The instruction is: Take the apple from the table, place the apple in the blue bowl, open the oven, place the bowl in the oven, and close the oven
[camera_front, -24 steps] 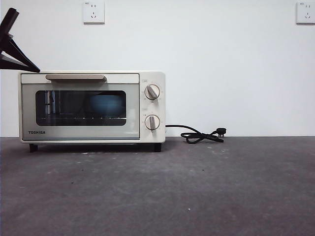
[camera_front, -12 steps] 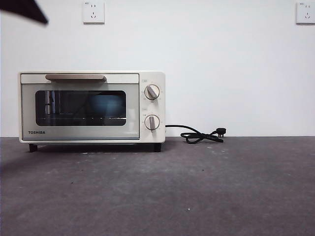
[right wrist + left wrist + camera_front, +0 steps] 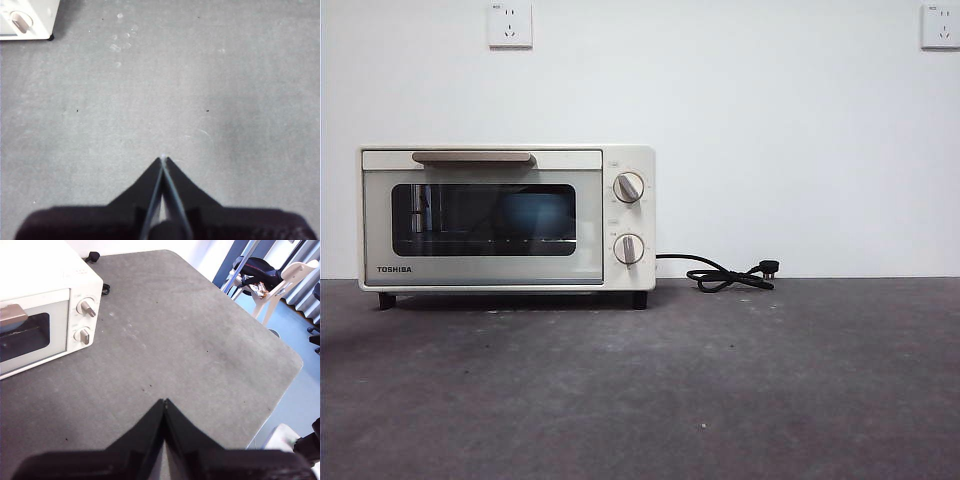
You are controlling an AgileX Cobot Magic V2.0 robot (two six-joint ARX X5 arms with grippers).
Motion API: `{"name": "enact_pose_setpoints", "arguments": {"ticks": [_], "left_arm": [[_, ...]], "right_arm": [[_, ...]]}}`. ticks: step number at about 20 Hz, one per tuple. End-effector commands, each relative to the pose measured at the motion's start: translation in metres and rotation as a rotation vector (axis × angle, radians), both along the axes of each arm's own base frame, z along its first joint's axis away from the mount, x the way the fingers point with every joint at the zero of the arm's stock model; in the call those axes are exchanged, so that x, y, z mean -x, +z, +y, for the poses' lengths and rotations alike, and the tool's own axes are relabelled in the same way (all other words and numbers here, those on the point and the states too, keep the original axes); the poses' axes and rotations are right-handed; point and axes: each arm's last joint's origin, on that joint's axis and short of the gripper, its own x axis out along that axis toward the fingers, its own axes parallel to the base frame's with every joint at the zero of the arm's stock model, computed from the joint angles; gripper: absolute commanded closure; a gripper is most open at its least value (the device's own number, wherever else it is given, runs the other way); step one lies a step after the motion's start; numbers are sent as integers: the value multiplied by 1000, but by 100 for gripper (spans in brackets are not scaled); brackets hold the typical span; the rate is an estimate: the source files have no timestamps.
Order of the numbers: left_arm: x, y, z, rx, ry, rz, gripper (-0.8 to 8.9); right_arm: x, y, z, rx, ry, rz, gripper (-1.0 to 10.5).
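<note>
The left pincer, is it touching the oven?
Apart. In the left wrist view, the left pincer hangs over bare table, well away from the oven.

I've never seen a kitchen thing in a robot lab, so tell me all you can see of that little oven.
The oven is a small cream-white TOSHIBA toaster oven standing upright on short dark feet on the dark grey table, close to the white wall. Its dark glass door is shut, with a tan bar handle along the top. Two round knobs sit one above the other beside the door. A black cord trails from its side. Through the glass a blue bowl shows dimly.
</note>
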Motion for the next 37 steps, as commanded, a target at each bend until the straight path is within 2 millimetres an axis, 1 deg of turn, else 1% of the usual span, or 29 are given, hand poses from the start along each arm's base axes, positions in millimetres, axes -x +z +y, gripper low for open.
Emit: {"name": "enact_pose_setpoints", "arguments": {"ticks": [1, 4, 6, 7, 10, 12, 13, 15, 16, 19, 20, 22, 24, 26, 28, 33, 37], "left_arm": [[-4, -1, -1, -7, -12, -1, 818], [-13, -6, -2, -13, -13, 25, 817], [-18, -8, -1, -91, 0, -22, 817], [-21, -8, 1, -145, 42, -56, 817], [-27, 0, 7, -259, 258, -215, 817], [-20, 1, 8, -240, 301, -350, 817], [-16, -2, 8, -227, 311, -405, 817], [-3, -19, 12, -227, 361, -509, 817], [3, -35, 15, -251, 422, -540, 818], [21, -90, 22, -303, 531, -520, 817], [27, -112, 23, -311, 532, -498, 817], [36, -148, 25, -323, 540, -482, 817], [42, -177, 25, -319, 562, -501, 817], [49, -196, 26, -290, 581, -539, 817], [55, -210, 27, -272, 644, -554, 817], [63, -229, 29, -242, 712, -582, 817], [60, -251, 29, -190, 724, -500, 817]], "right_arm": [[-1, -1, 1, -10, -15, 3, 946], [-2, -2, 2, -4, -14, 10, 946], [-3, -3, 3, 1, -15, 14, 946], [-3, -3, 3, 2, -15, 15, 946], [-4, -3, 4, 6, -15, 20, 946], [-5, -3, 5, 8, -15, 21, 946], [-5, -3, 5, 8, -15, 21, 946], [-5, -3, 5, 8, -15, 21, 946], [-5, -3, 5, 8, -15, 21, 946], [-5, -3, 5, 8, -15, 21, 946], [-5, -3, 5, 8, -15, 21, 946], [-5, -3, 5, 8, -15, 21, 946], [-5, -3, 5, 8, -15, 21, 946], [-5, -3, 5, 8, -15, 21, 946], [-5, -3, 5, 8, -15, 21, 946], [-5, -3, 5, 8, -15, 21, 946], [-5, -3, 5, 8, -14, 21, 946]]}}
